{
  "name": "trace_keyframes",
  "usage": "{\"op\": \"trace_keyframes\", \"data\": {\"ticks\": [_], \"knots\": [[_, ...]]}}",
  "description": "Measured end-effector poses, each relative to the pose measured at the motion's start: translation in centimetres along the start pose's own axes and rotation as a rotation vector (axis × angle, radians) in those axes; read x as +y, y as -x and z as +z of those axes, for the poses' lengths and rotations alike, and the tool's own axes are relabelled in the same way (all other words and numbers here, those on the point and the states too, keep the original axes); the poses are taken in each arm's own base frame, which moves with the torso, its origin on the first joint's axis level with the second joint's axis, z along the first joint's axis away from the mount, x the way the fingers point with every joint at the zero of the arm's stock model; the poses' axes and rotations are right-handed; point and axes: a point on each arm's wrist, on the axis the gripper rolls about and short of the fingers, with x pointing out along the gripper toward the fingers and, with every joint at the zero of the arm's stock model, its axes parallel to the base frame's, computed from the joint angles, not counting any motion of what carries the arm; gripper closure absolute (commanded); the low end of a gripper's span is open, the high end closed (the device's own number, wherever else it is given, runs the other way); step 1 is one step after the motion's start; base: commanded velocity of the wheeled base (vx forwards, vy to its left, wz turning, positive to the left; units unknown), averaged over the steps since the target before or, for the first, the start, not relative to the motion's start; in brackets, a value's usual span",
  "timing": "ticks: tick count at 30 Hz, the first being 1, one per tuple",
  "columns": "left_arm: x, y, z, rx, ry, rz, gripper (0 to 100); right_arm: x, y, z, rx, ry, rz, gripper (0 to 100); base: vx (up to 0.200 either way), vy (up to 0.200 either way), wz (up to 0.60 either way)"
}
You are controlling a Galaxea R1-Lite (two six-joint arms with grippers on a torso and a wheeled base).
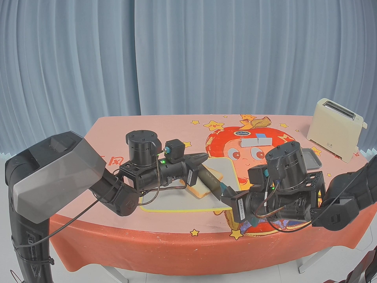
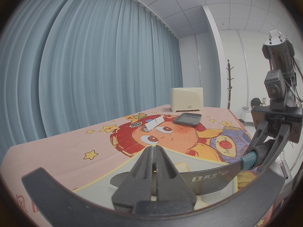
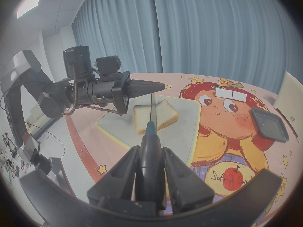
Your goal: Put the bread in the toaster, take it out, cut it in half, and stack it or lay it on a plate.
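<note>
1. right claw [image 3: 151,153] is clenched on the knife [image 3: 151,129] handle. the blade stands on edge and runs straight away from it toward the left claw [image 3: 161,86].
2. left claw is pinched shut with nothing in it, tips just over the far side of the bread [image 3: 165,112]. i cannot tell if they touch it.
3. bread lies flat on the board [image 3: 183,133], near the counter [image 1: 114,132] front edge, with the blade across its middle. i cannot tell if it is cut through.
4. handling, as a guess: a light, soft, crumbly slice that would squash or drag under the blade. better to pin it gently from above, near an edge and clear of the steel. lift each half by its crust, likely the firmer part.
5. the slice is nearly square, so it has no real long axis. it sits askew to the board's edges, and the cut line follows the knife, from right claw to left claw.
6. tray [image 3: 270,125], likely the plate, sits past the board on the right. toaster [image 1: 335,129] stands well apart at the far right.
</note>
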Motion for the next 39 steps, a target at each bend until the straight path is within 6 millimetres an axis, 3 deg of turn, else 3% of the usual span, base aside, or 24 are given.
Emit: {"op": "trace_keyframes", "data": {"ticks": [9, 24, 39], "knots": [[0.0, 0.3, 1.0, -0.021, -0.009, 0.001, 100, -0.1, 0.0, -0.2, 0.022, 0.002, -0.006, 100, 0.0, 0.0, 0.0], [0.1, 0.3, -0.6, 0.007, 0.004, 0.005, 100, 0.2, 0.2, 0.9, -0.064, -0.009, 0.015, 100, 0.0, 0.0, 0.0], [-0.3, 0.3, 0.0, 0.004, 0.001, -0.005, 100, -0.1, 0.1, -0.6, 0.025, 0.013, -0.008, 100, 0.0, 0.0, 0.0]]}}
